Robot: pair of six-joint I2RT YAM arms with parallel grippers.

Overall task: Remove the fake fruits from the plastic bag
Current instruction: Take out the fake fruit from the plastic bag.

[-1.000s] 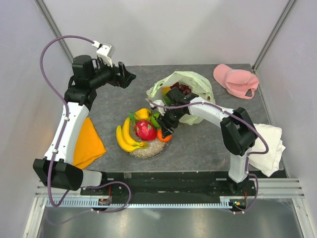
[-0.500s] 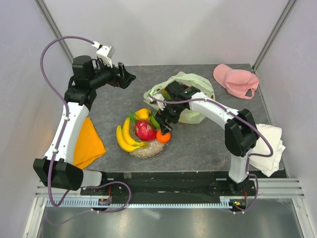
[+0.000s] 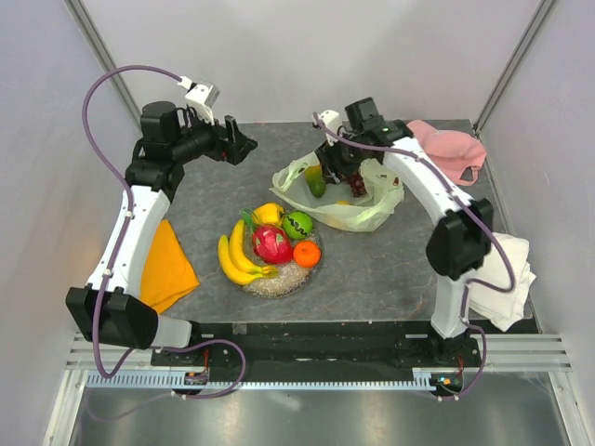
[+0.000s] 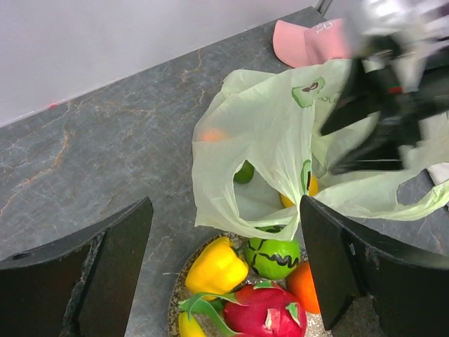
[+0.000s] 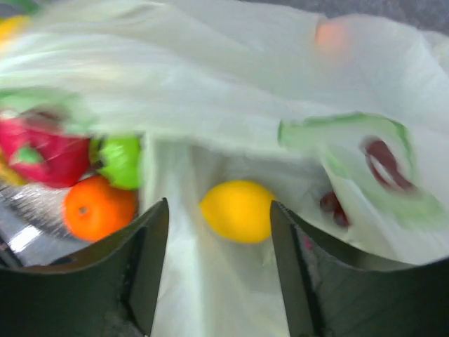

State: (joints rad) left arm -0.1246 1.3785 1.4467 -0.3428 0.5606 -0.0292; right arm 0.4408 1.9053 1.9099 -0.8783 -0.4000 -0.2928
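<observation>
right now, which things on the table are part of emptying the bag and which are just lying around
Job in hand: plastic bag; round yellow fruit and mango inside it; banana bunch, dragon fruit, orange, green round fruit already out.

Just lying about: pink cap, orange cloth, white cloth.

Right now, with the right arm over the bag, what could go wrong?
The right gripper is open above the yellow fruit, which lies in loose folds of the plastic bag; closing may pinch film and lift the bag too. The left gripper hangs open, off the bag, so nothing anchors it. The plate is crowded; another fruit might roll off.
</observation>
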